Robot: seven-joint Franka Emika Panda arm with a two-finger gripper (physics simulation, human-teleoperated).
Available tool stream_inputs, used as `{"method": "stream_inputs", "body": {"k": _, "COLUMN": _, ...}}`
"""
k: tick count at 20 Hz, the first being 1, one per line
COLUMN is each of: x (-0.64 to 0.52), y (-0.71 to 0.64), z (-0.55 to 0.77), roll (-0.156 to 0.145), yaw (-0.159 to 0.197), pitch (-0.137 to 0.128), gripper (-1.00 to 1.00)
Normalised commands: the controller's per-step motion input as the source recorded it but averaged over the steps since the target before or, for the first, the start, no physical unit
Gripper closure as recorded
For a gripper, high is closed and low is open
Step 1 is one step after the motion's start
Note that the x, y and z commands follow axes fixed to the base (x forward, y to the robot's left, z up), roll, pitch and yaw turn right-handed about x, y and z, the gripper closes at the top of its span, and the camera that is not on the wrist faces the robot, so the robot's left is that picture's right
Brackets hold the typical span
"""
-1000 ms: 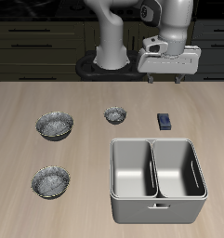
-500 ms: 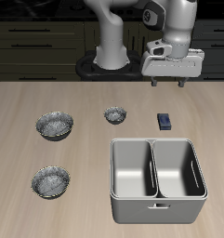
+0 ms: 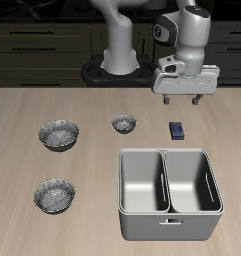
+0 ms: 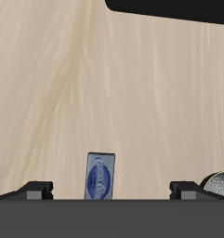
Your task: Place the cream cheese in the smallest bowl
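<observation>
Exterior view: the white two-finger gripper [image 3: 182, 100] hangs above the pale wooden table [image 3: 22, 140], upper right of frame, fingers spread apart and holding nothing. The cream cheese [image 3: 177, 129], a small flat dark blue box, lies on the table just below it in the frame, beside the far rim of the double steel bin [image 3: 170, 193]. The smallest bowl [image 3: 124, 124], speckled grey with a dark rim, sits well apart from the box, near frame centre. Two wider speckled bowls [image 3: 59, 134] [image 3: 54, 195] lie at frame left. Dark cabinets behind.

Wrist view: the cream cheese [image 4: 99, 176] shows its lighter label, lying between the dark fingertips [image 4: 34, 190]. The smallest bowl's [image 4: 218, 184] rim is cut off at the frame edge. Wood grain is plain here; other bowls unseen, bin partly seen at the top right edge.
</observation>
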Motion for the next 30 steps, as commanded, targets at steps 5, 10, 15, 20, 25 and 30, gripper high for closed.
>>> {"method": "stream_inputs", "body": {"k": 5, "x": -0.01, "y": 0.04, "z": -0.18, "roll": 0.0, "yaw": -0.026, "pitch": -0.027, "gripper": -1.0}}
{"method": "stream_inputs", "body": {"k": 10, "x": -0.03, "y": 0.09, "z": -0.25, "roll": -0.02, "yaw": 0.027, "pitch": -0.035, "gripper": -1.0}}
{"method": "stream_inputs", "body": {"k": 15, "x": 0.0, "y": 0.05, "z": -0.17, "roll": -0.009, "yaw": 0.024, "pitch": -0.046, "gripper": -1.0}}
{"method": "stream_inputs", "body": {"k": 20, "x": -0.05, "y": 0.03, "z": -0.16, "roll": -0.006, "yaw": 0.003, "pitch": -0.038, "gripper": -1.0}}
{"method": "stream_inputs", "body": {"k": 25, "x": -0.05, "y": -0.05, "z": -0.1, "roll": -0.023, "yaw": -0.013, "pitch": -0.041, "gripper": -1.0}}
{"method": "stream_inputs", "body": {"k": 30, "x": 0.03, "y": -0.06, "z": -0.18, "roll": -0.011, "yaw": -0.042, "pitch": 0.007, "gripper": -1.0}}
